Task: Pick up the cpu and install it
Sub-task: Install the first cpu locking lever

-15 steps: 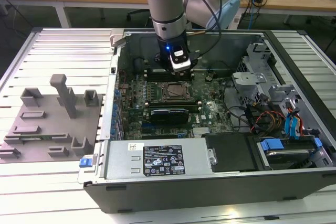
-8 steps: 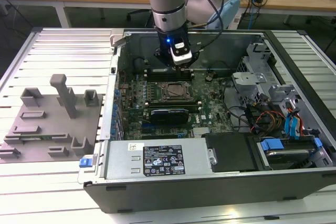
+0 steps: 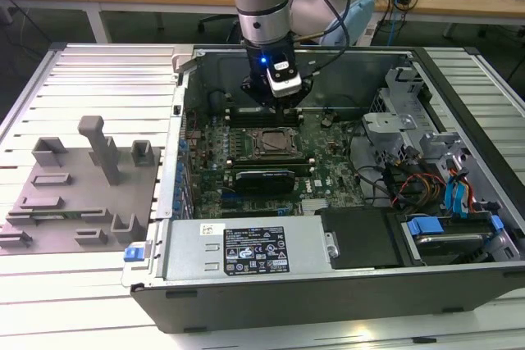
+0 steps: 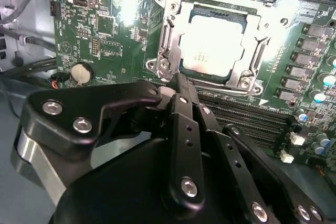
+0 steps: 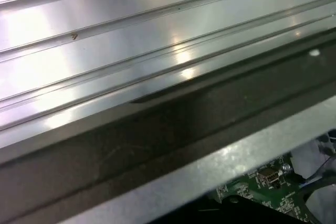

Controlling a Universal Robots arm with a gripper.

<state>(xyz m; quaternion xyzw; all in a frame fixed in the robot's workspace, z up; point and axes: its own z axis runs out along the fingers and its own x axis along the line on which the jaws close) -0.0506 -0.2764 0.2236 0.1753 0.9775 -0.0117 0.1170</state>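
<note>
1. Exterior view, far left: a grey fixture plate (image 3: 74, 202) with upright blocks lies on the ribbed metal table (image 3: 98, 79), right beside the computer case (image 3: 328, 284).
2. Next to the right, the open case holds the green motherboard (image 3: 238, 161), with a black expansion card (image 3: 264, 179) lying just in front of the socket (image 3: 276, 143).
3. Over the board's rear edge hangs the arm, its gripper (image 3: 283, 106) just behind the socket and above it.
4. Far right of the case sit drive bays with blue tabs (image 3: 426, 225).
5. Second wrist view: the cpu (image 4: 212, 43) lies flat inside the socket frame (image 4: 168, 51), its silver top bright.
6. The gripper (image 4: 181, 85) has its black fingers (image 4: 184, 124) pressed together with nothing between them, tips just beside the frame's near edge.
</note>
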